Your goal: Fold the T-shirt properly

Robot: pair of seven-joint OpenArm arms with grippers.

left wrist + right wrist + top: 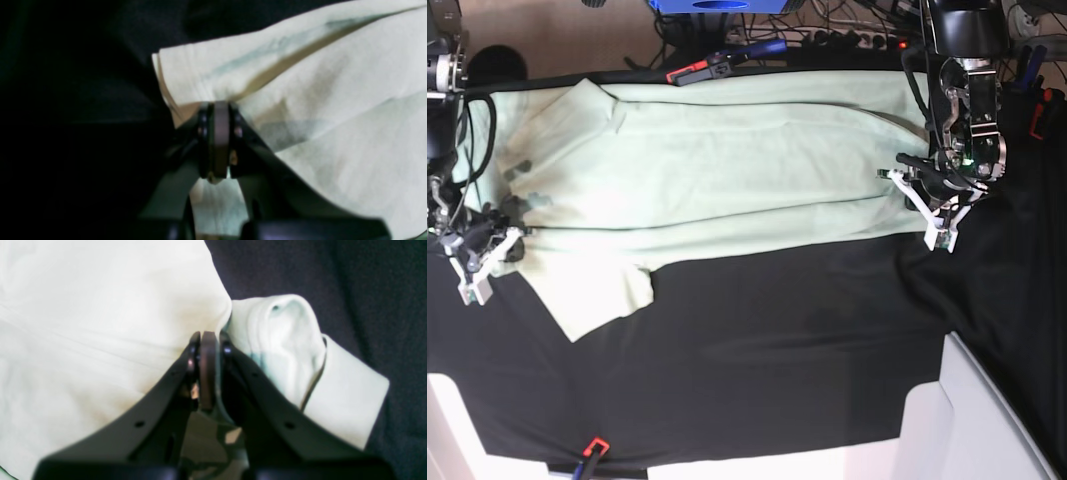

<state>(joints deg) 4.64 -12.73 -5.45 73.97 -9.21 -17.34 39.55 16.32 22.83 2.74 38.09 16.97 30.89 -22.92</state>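
Bright light washes the T-shirt nearly white in the right wrist view — dimmer in the left. Beside the shirt, both grippers' fingers look blurred.

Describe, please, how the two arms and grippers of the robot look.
Both arms, seen in the base view, are black, with silvery screws and black cables. The left gripper and right gripper have dark fingers and white lower parts.
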